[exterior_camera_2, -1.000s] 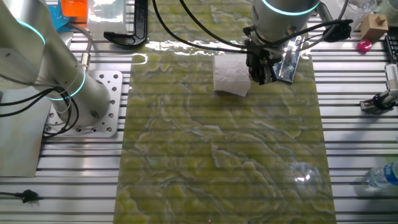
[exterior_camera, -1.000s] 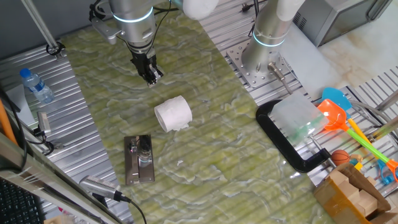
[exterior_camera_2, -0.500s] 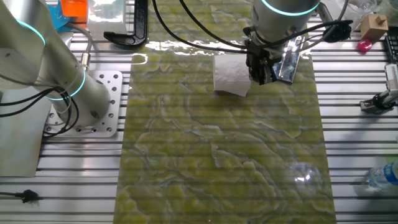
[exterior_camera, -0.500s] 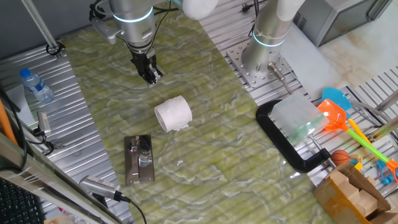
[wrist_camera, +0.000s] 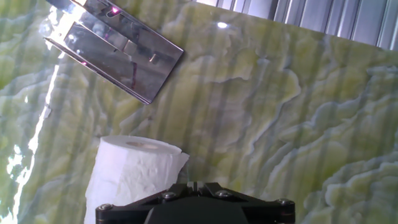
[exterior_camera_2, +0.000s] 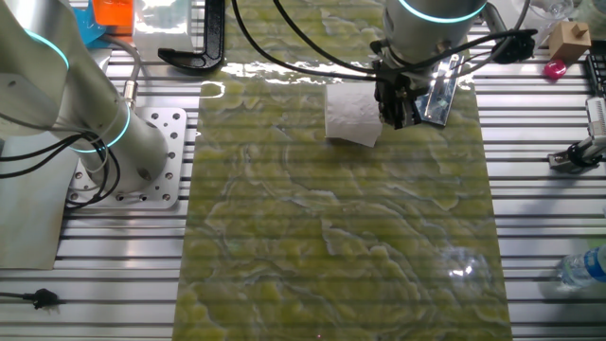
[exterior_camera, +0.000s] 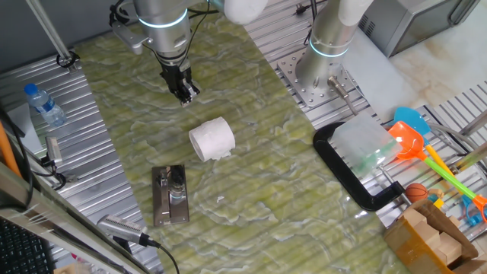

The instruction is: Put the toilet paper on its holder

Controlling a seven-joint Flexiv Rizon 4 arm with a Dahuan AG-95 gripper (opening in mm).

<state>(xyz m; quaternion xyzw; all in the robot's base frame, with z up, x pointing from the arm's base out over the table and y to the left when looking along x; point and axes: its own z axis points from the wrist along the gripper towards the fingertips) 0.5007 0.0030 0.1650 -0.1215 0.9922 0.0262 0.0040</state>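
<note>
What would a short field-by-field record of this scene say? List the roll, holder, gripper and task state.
toilet paper: lying on its side on the green mat, apart from the holder
holder: shiny plate with upright post, bare
gripper: above the mat beyond the roll, holding nothing, fingers close together
black clamp: at the mat's edge
task state: roll not yet grasped

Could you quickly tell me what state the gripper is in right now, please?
Gripper: holding nothing, hanging above the mat apart from the toilet paper; the fingers look close together, but whether they are fully shut cannot be told.
</note>
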